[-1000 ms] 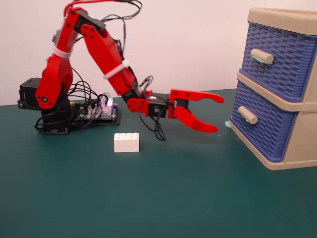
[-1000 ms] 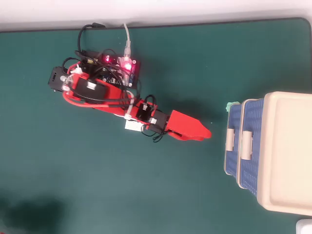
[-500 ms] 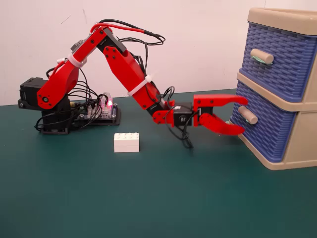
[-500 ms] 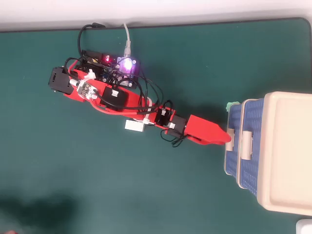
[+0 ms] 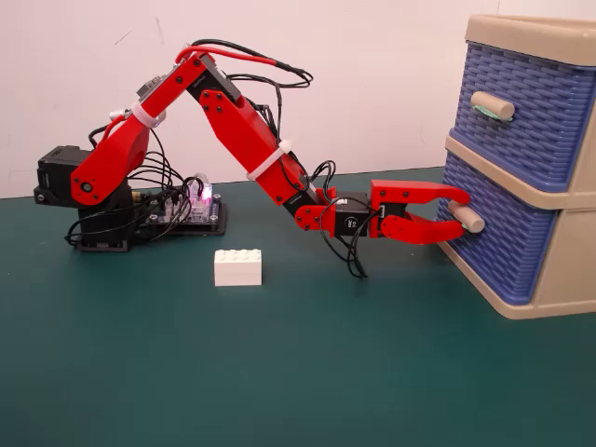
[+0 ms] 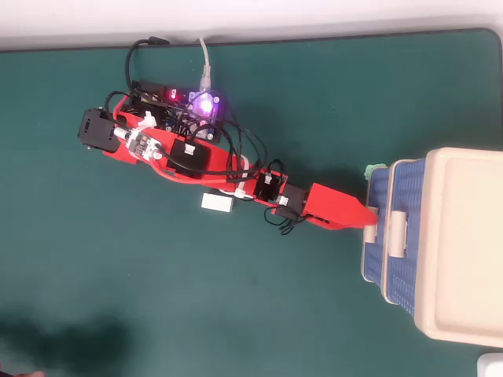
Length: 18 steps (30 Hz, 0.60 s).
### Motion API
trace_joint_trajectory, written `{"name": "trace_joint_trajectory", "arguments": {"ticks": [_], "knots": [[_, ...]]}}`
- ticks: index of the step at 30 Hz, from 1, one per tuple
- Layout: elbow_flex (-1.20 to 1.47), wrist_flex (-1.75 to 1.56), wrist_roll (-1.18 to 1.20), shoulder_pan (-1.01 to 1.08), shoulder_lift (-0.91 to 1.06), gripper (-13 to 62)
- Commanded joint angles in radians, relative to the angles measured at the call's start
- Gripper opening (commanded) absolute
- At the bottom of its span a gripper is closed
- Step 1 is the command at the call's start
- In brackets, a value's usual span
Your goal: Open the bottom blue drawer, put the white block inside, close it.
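Blue bottom drawer (image 5: 498, 237) appears shut or barely started, with the gripper (image 5: 456, 217) closed, jaws clamped on its handle (image 5: 466, 217); the white block (image 5: 237, 267) sits untouched on the mat, insertion and closing outstanding.

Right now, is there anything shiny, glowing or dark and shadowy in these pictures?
In the overhead view, a purple light glows on the circuit board and a big dark shadow covers the green mat's lower left corner. In the fixed view, the same light shines pink-white, lighting is even, and the white block looks sharp.
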Motion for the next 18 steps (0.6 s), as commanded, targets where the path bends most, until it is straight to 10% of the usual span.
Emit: {"name": "trace_joint_trajectory", "arguments": {"ticks": [1,10,18], "knots": [[-0.054,-0.015,0.009,-0.014,0.009,0.3],[-0.043,0.055,0.012,-0.006,0.018,-8.1],[0.494,0.057,0.051,0.035,0.440,-8.2]]}}
